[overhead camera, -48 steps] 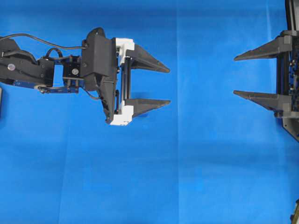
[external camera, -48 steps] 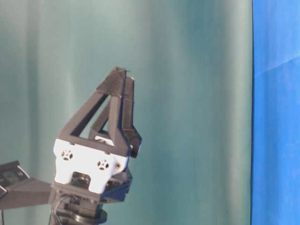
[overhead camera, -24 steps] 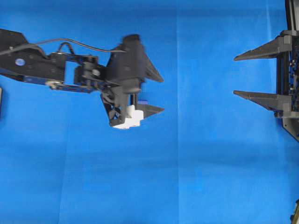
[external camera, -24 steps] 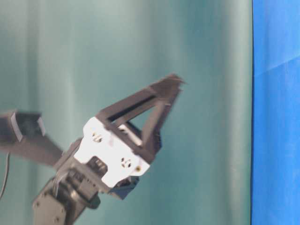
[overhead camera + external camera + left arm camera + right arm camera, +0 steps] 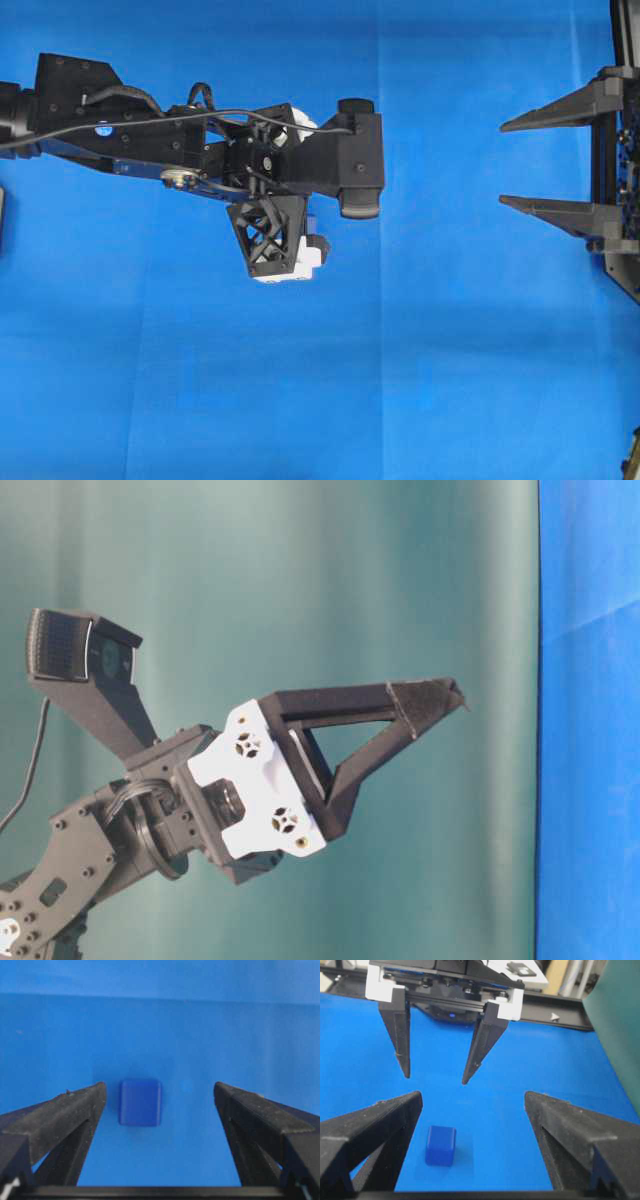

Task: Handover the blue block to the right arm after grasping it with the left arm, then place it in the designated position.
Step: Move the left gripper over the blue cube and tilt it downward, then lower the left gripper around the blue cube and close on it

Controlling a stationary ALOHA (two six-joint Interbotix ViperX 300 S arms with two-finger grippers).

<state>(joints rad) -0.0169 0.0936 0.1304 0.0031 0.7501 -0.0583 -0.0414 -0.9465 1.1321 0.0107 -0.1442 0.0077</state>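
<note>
The blue block (image 5: 140, 1102) lies on the blue cloth, held by neither gripper. My left gripper (image 5: 159, 1089) points down over it, open, and the block sits nearer the left finger, touching neither. In the right wrist view the block (image 5: 440, 1145) lies low on the left, with the white-bracketed left gripper (image 5: 435, 1078) hanging above and behind it. From the side, the left gripper (image 5: 430, 700) tilts toward the cloth. My right gripper (image 5: 503, 163) waits open and empty at the right edge. In the overhead view the left arm (image 5: 300, 170) covers the block.
The blue cloth (image 5: 420, 360) covers the table. A teal backdrop (image 5: 350, 580) fills the table-level view. Behind the left arm a black rail (image 5: 565, 1007) runs along the table's far side, and a green curtain (image 5: 620, 1030) stands to the right.
The left gripper has swung from level to pointing down at the cloth and reached a little to the right, staying open. The right gripper has not moved.
</note>
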